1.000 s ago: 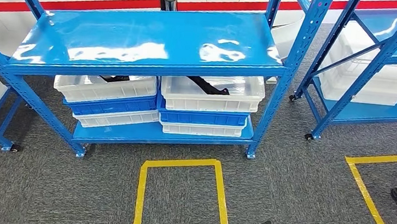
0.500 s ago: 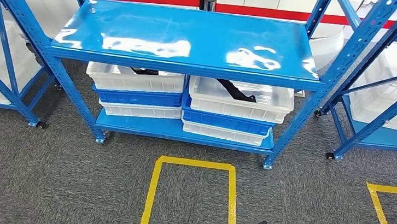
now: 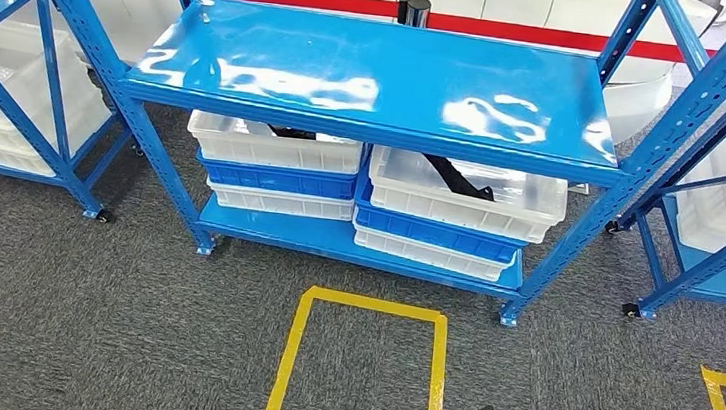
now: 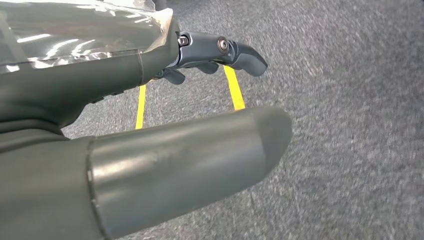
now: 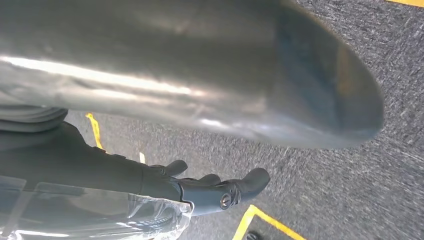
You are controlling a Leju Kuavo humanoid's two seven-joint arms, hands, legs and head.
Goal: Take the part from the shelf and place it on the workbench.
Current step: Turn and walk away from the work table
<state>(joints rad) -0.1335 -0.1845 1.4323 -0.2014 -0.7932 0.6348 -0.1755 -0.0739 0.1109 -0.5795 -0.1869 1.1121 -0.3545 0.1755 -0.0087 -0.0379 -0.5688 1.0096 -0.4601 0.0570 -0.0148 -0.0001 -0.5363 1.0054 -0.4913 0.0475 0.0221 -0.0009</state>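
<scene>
Hanging empty over the carpet, left hand (image 4: 200, 60) and right hand (image 5: 200, 192) have fingers loosely apart; part (image 3: 459, 178) lies diagonally in the white bin (image 3: 539, 217) on the shelf (image 3: 355, 249), well ahead, right-hand side nearer.

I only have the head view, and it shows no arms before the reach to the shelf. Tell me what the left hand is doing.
Observer: The left hand holds nothing; its thumb and fingers are apart, above grey carpet.
Operator: Now report the right hand.
Observer: The right hand is empty too, with its thumb apart from its fingers.
Operator: Say what lies past its fingertips.
Observer: Carpet with a corner of yellow tape.
</scene>
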